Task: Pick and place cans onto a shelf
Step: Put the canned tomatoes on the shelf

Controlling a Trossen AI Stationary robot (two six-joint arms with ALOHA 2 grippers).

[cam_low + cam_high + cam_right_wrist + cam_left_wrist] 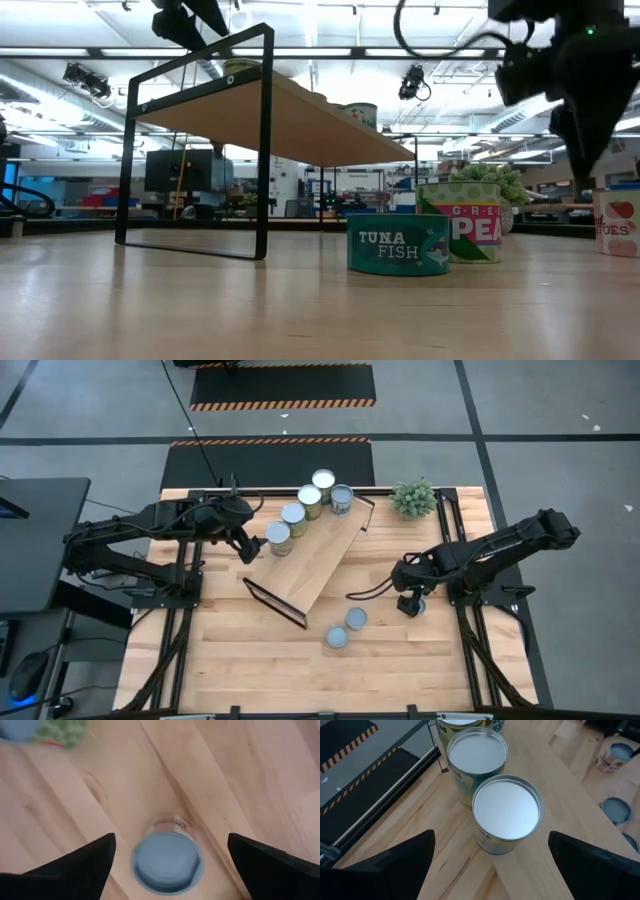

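The shelf [318, 556], a light-wood board on black frame ends, stands slantwise on the table. Several cans stand in a row along its far-left edge. My left gripper [250, 548] is open beside the nearest of them [279, 537]. In the left wrist view that silvery-topped can [506, 812] stands between the spread fingers of the gripper [491, 840], untouched. My right gripper [413, 603] is open above a can with a blue-grey top [167, 862] that stands on the table right of the shelf. Its fingers are spread on either side of the can, apart from it [171, 840].
Two more cans [356, 619] [336, 637] stand on the table near the shelf's near end; the low view shows one as a tuna tin [398, 244]. A small green plant [414, 497] stands at the far right. There is open tabletop along the near edge.
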